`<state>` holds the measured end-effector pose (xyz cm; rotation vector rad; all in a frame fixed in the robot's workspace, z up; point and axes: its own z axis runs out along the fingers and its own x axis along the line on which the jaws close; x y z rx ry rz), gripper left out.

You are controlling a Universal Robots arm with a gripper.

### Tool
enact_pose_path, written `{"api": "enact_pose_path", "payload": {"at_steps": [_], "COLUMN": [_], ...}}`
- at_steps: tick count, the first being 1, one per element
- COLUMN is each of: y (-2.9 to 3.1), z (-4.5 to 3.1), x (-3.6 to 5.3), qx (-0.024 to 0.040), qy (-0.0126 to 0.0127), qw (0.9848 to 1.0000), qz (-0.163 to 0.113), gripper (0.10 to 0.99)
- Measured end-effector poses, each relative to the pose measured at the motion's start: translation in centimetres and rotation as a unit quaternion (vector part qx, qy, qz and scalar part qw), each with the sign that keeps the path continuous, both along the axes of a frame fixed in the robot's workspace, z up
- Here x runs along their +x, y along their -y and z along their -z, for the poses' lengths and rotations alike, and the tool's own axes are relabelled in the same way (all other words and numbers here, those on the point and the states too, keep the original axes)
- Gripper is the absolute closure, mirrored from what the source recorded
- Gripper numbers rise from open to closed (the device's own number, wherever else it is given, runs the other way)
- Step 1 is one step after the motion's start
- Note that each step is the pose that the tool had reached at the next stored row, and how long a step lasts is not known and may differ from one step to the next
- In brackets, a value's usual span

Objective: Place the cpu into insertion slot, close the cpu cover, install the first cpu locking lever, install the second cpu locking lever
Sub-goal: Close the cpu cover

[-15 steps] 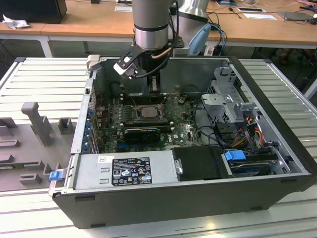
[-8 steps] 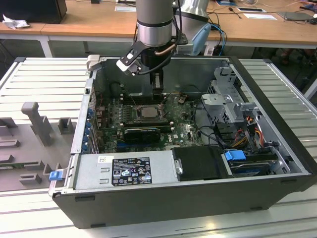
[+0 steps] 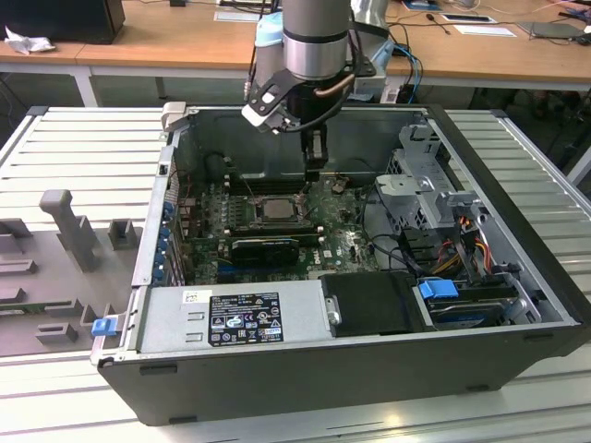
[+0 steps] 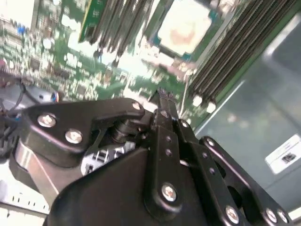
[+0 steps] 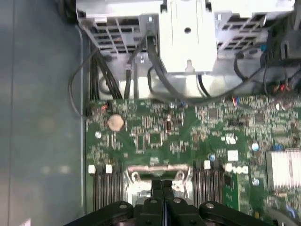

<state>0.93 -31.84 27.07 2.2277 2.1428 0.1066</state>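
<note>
You have the gripper hanging inside the open grey sheet-metal computer case. Its 2 matte black fingers are pressed flat together, with nothing visible between them. In both wrist views bright screw heads dot the black linkage. The cpu is a small flat square with a dull silvery top. It lies seated in the insertion slot on the glossy green motherboard. In the second wrist view the cpu looks pale and smooth, flanked by long ribbed black memory slots. The fingertips hang near the chip, apart from it. A black label with white print sits on the silver power supply; you cannot read it.
</note>
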Motion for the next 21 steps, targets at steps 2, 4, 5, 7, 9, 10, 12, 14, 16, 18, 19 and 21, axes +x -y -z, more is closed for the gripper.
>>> {"api": "enact_pose_path", "payload": {"at_steps": [2, 4, 5, 7, 9, 10, 12, 14, 16, 18, 19, 21], "y": [0.00, 0.00, -0.01, 0.00, 0.00, 0.00, 0.00, 0.00, 0.00, 0.00, 0.00, 0.00], "z": [0.01, 0.07, 0.16, 0.58, 1.17, 1.28, 1.43, 1.44, 1.44, 1.44, 1.45, 1.45], "x": [1.25, 2.81, 3.06, 3.50, 3.54, 3.44, 2.95, 2.92, 2.86, 2.75, 2.72, 2.58], "qx": [0.0000, 0.0001, 0.0002, 0.0001, 0.0000, 0.0000, 0.0000, 0.0000, 0.0001, 0.0001, 0.0001, 0.0001], "qy": [-0.0025, -0.0063, -0.0065, -0.0068, -0.0091, -0.0109, -0.0135, -0.0139, -0.0139, -0.0139, -0.0139, -0.0139], "qw": [1.0000, 1.0000, 1.0000, 1.0000, 0.9999, 0.9999, 0.9999, 0.9999, 0.9999, 0.9999, 0.9999, 0.9999], "qz": [0.000, 0.000, -0.001, -0.005, -0.008, -0.008, -0.008, -0.008, -0.008, -0.008, -0.008, -0.008], "gripper": [0.980, 0.980, 0.980, 0.980, 0.980, 0.980, 0.980, 0.980, 0.980, 0.980, 0.980, 0.980]}}
